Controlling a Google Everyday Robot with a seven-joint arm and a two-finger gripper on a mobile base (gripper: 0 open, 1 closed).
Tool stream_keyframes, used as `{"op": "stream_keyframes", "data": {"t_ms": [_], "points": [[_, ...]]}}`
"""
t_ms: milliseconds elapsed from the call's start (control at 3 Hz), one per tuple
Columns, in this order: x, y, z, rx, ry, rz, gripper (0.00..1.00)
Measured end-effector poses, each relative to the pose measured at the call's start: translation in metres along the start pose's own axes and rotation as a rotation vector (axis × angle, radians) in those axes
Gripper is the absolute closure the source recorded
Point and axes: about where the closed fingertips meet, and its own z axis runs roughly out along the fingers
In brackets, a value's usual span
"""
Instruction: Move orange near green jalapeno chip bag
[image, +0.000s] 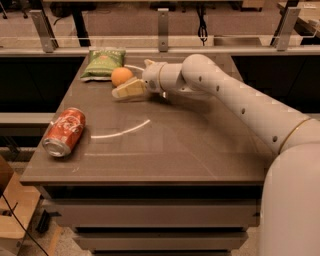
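Orange (121, 76), firm, smooth and likely to roll, sits far left on surface (175, 145) just beside bag (102, 62), tool (125, 80) spread around it, seemingly released; grip across its middle.

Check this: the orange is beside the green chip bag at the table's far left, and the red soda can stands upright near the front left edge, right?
Not quite. The camera view shows the red soda can lying on its side, not upright. The orange is beside the green chip bag, with the gripper next to it.
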Motion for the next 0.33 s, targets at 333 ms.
{"op": "stream_keyframes", "data": {"t_ms": [333], "points": [[0.0000, 0.0001, 0.0001, 0.000, 0.000, 0.000, 0.00]]}}
